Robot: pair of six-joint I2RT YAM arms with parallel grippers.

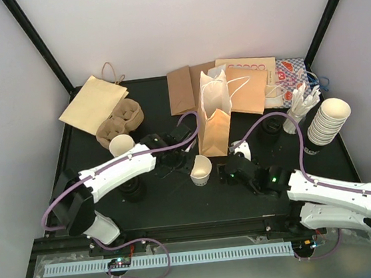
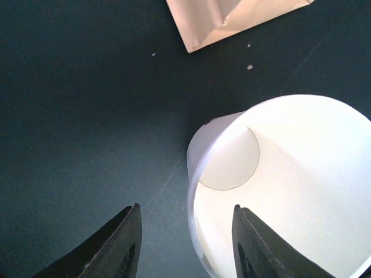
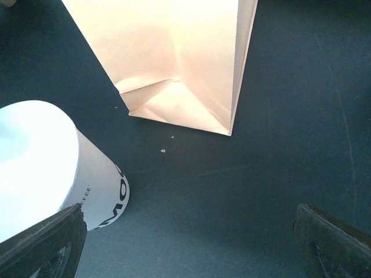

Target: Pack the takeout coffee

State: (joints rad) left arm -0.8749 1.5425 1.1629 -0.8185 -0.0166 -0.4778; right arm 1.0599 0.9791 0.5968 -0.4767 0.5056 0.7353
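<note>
centre cup (image 1: 201, 171): we see a cream-white paper cup standing upright near the middle of the table (image 1: 179, 203), mouth open, with no lid on it; dark lettering runs down its side in the right wrist view.
second cup (image 1: 121, 145): we find another lidless cream cup at about 10 o'clock from the centre cup and well apart from it, just beside the pulp carrier (image 1: 121, 116), at the carrier's 6 o'clock.
paper bag (image 1: 213, 119): a tan handled bag stands upright and open at about 1 o'clock of the centre cup, just beside it.
left gripper (image 1: 177, 157): it sits at the centre cup's 10 o'clock. In its wrist view we see the jaws part-way apart with the cup's near wall between them. Bare table shows between the outer finger (image 2: 124, 246) and the wall, and the other finger lies over the cup's inside. We cannot tell whether that one touches; nothing is pinched.
right gripper (image 1: 233, 172): it sits at the centre cup's 3 o'clock, jaws spread wide around bare table and holding nothing. The cup shows at the edge of one finger, and we cannot tell whether they touch.
cup stack (image 1: 327, 119): a tall stack of lidless cups stands near the table's 2 o'clock edge.
flat bags (image 1: 233, 83): brown bags lie flat along the 12 o'clock edge.
</note>
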